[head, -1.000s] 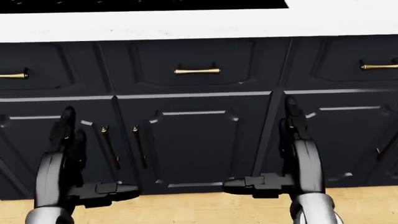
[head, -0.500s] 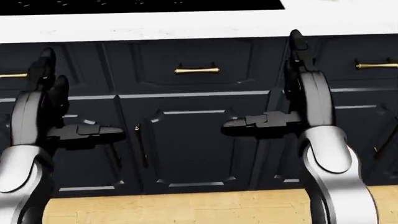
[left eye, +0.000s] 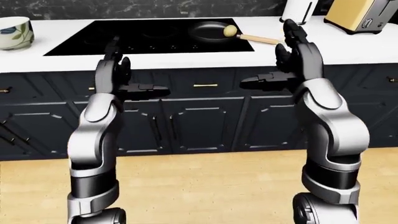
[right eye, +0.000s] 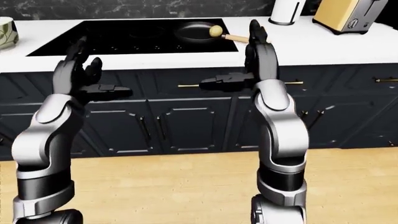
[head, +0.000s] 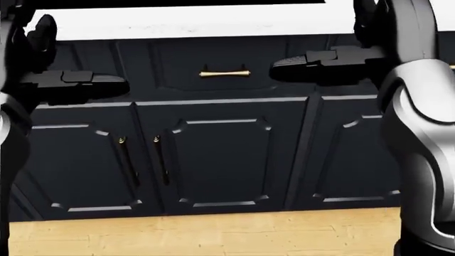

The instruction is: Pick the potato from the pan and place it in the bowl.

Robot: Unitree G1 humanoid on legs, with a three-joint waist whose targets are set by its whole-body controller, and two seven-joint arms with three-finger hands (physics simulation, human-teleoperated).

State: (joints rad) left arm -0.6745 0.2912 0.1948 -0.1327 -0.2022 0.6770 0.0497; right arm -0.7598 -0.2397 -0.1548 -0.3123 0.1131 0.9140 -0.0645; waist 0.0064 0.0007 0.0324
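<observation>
1. The left hand [left eye: 118, 77] is being held up at the level of the counter edge, its fingers spread open and nothing being gripped.
2. The right hand [left eye: 292, 58] is being held slightly higher, also open and empty, its thumb being pointed toward the left of the left-eye view.
3. The potato [left eye: 230, 31] is being carried in the pan [left eye: 208, 31], at its right rim, on the black cooktop [left eye: 149, 37].
4. The pan's wooden handle is being pointed right, behind the right hand.
5. The bowl [left eye: 13, 32] is being shown at the far left of the white counter [left eye: 348, 46], well apart from the pan.
6. A toaster [left eye: 360, 15] is being shown at the top right.
</observation>
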